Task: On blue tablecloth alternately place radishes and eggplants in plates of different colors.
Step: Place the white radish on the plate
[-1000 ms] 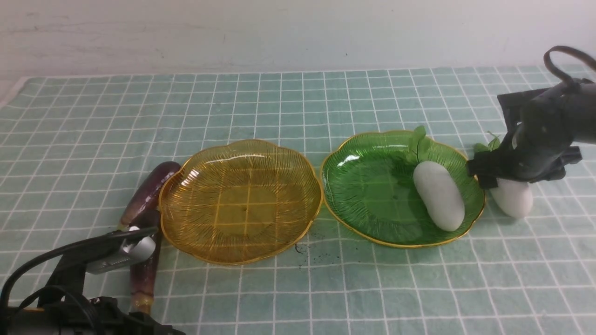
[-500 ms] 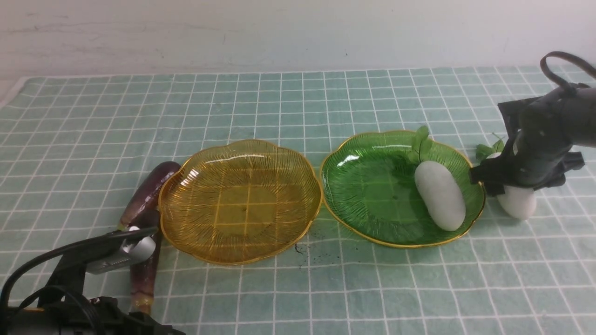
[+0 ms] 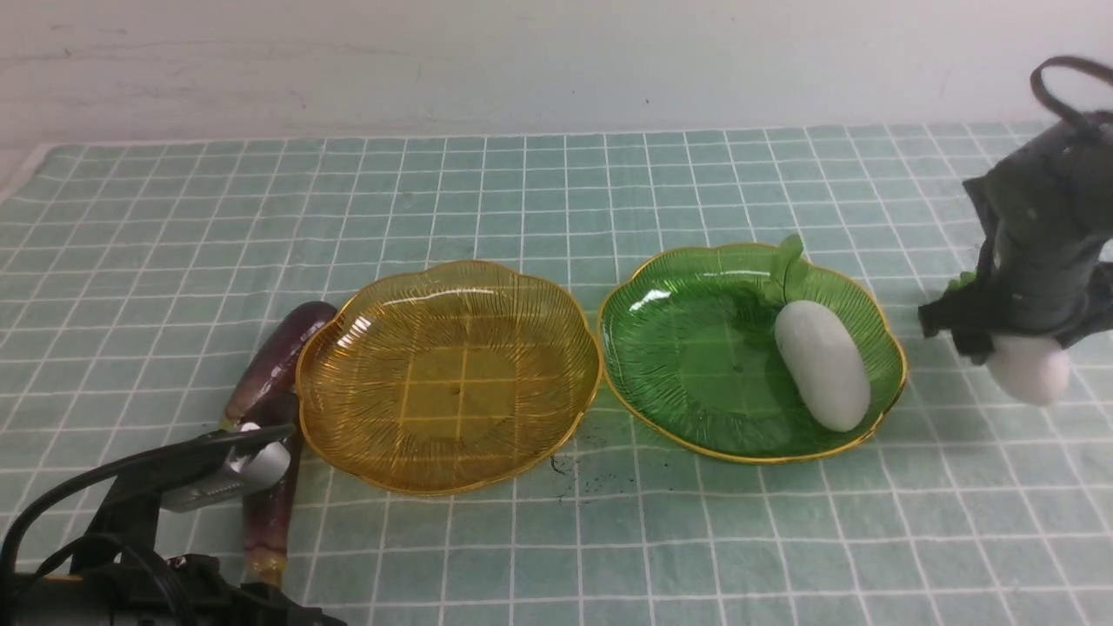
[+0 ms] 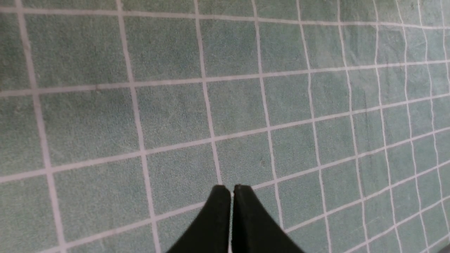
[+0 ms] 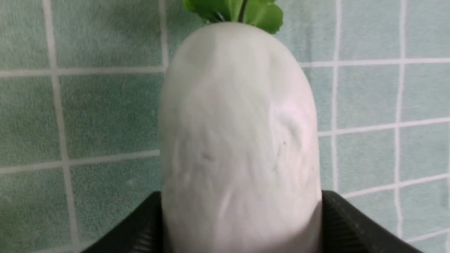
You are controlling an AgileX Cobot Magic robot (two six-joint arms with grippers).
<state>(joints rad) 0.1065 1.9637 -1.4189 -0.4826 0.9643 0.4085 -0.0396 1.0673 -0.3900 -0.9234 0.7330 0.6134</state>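
The right tool [image 5: 242, 214] is clamped across the thick body of a radish [image 5: 239, 116], a jaw pressed to either side, with the leafy end [image 5: 235, 12] poking out beyond the jaws. In the front view that radish lies past the right rim of the green plate [image 3: 696, 374], apart from it; whether it is off the cloth [image 3: 722, 539] altogether I cannot tell. Its long axis runs mostly away from the robot, leaves at the far end, blunt end near.

The coming move turns on this: the yellow plate [image 3: 461, 382], which holds nothing, lies to the left of the right tool, beyond the green plate, where the other radish [image 3: 822, 365] already rests at the right side with its leaves to the far rim. If the plates are to get one radish each, the held one likely has to travel left over the green plate, high enough to clear the radish there, and come down lengthwise.

The left tool [image 4: 232, 189] has its fingertips together with nothing between them, above cloth. It is the nearer one to both eggplants, which lie left of the yellow plate: one eggplant [image 3: 278, 361] slants beside the rim, the other [image 3: 274, 496] points towards the robot. Those look like later work for that arm.
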